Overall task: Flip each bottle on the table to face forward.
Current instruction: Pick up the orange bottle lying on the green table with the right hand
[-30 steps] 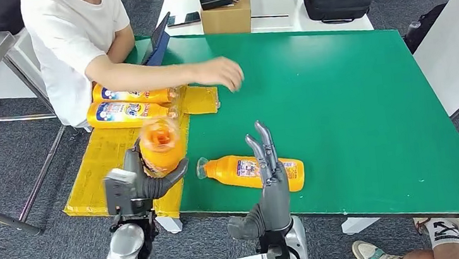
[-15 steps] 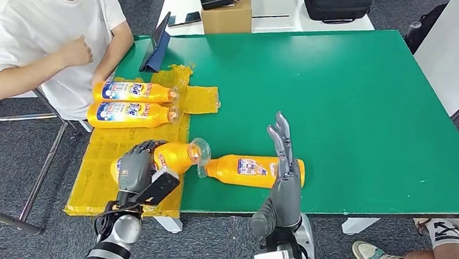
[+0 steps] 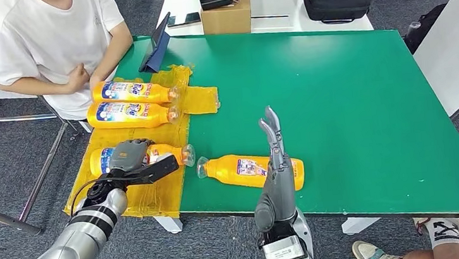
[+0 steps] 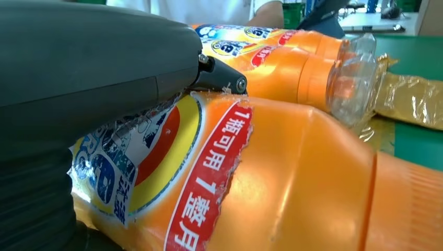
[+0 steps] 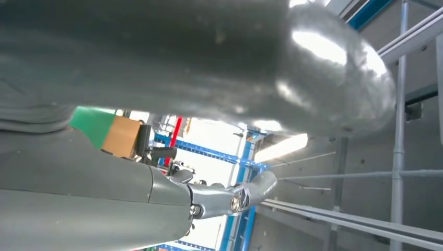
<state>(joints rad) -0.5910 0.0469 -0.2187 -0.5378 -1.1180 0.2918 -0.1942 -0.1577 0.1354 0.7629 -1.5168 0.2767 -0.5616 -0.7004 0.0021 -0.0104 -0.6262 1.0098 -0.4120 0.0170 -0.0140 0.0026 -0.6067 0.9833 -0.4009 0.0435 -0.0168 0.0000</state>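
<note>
Here a bottle (image 3: 144,155) at lower left is gripped by the left hand (image 3: 129,159) on the bench (image 3: 350,92); the right hand (image 3: 276,163) is held open, fingers straight.

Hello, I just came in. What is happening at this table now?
The robot's left hand holds an orange bottle lying on the yellow sheet, label up. Two more bottles lie on the sheet further back, near a seated person. A fourth bottle lies on the green table with nothing holding it. The right hand is raised in front of it, fingers straight, holding nothing.
</note>
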